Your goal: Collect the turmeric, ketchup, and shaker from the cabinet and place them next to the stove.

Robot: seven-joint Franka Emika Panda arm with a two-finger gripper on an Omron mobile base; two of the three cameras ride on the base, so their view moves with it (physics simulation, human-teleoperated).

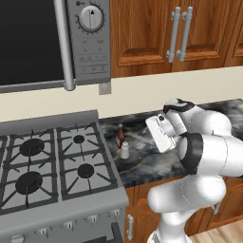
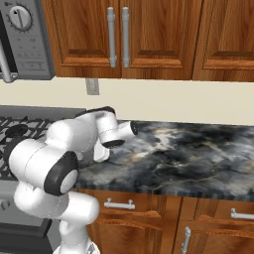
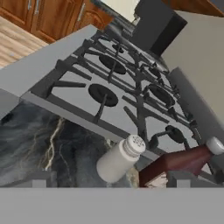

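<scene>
We see shaker and ketchup upright on the table beside the stove; pincer spread, empty.

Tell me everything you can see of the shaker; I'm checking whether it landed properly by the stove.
The shaker is a small white-grey cylinder with a rounded cap; the hand view shows dark holes dotting that cap. It looks like matte plastic or ceramic. It stands upright on the dark marbled counter, close to the right edge of the stove, just in front of the ketchup bottle and very near it; whether they touch is unclear. Nothing grips it.
</scene>
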